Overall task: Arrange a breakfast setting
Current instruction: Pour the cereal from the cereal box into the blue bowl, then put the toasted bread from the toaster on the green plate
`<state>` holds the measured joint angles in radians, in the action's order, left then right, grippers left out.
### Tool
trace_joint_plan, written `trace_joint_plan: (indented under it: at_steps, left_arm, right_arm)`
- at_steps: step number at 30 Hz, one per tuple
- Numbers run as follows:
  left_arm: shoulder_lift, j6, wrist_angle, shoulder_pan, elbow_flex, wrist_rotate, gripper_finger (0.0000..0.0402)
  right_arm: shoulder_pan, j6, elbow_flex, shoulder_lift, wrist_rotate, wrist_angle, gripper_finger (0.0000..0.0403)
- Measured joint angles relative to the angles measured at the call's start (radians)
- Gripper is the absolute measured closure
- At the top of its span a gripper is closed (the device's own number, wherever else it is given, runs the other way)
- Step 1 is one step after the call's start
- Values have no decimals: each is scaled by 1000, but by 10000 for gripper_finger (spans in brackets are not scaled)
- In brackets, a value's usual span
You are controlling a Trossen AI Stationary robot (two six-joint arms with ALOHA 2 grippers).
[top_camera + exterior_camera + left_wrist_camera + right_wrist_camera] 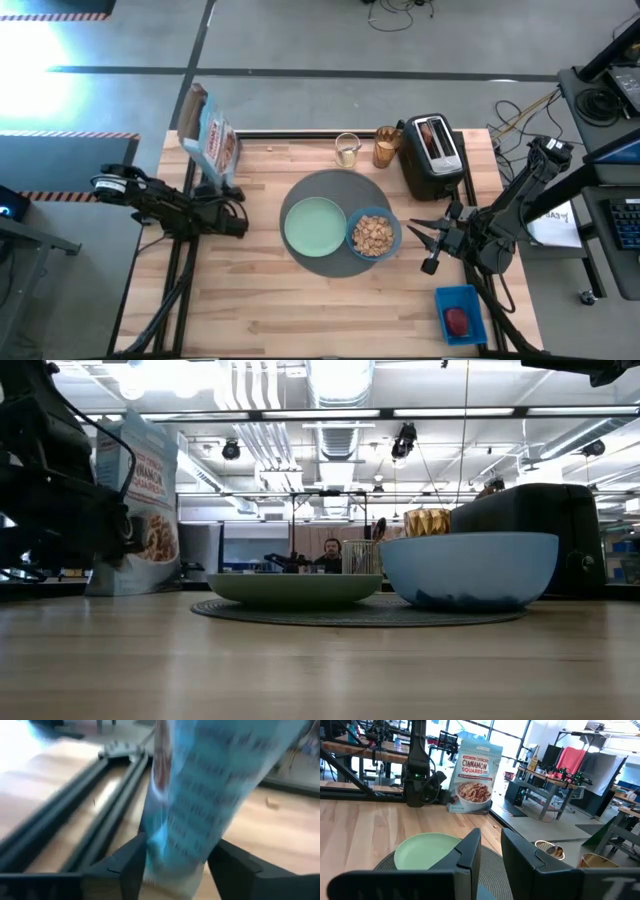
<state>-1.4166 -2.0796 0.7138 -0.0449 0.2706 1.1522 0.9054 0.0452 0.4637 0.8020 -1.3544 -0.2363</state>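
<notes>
While crinkly cereal bag point(212, 140) stands, round grey mat point(336, 262) bears smooth green plate point(313, 227).

Breakfast things on the counter point(250, 310), counted.
One round dark-grey mat point(330, 262), one pale green plate point(313, 228), one blue bowl point(374, 236) holding a heap of cereal squares point(373, 236) too many to count. One cereal bag point(212, 142), one clear glass point(347, 149), one amber glass point(387, 146), one black toaster point(433, 155) with one brown toast slice point(431, 136) in it. One blue tray point(461, 314) with one small red food piece point(457, 321). Two arms, one hand each: left hand point(233, 208), right hand point(424, 243).
</notes>
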Motion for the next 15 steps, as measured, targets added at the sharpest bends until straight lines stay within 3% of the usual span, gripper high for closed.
trace_joint_plan:
  at_steps: [6,15]
  left_arm:
    - [3,106,-31,-43,42,-187,175]
    - [6,207,-74,-108,84,-378,166]
  right_arm:
    - [0,0,0,0,0,0,335]
    - [0,0,0,0,0,0,335]
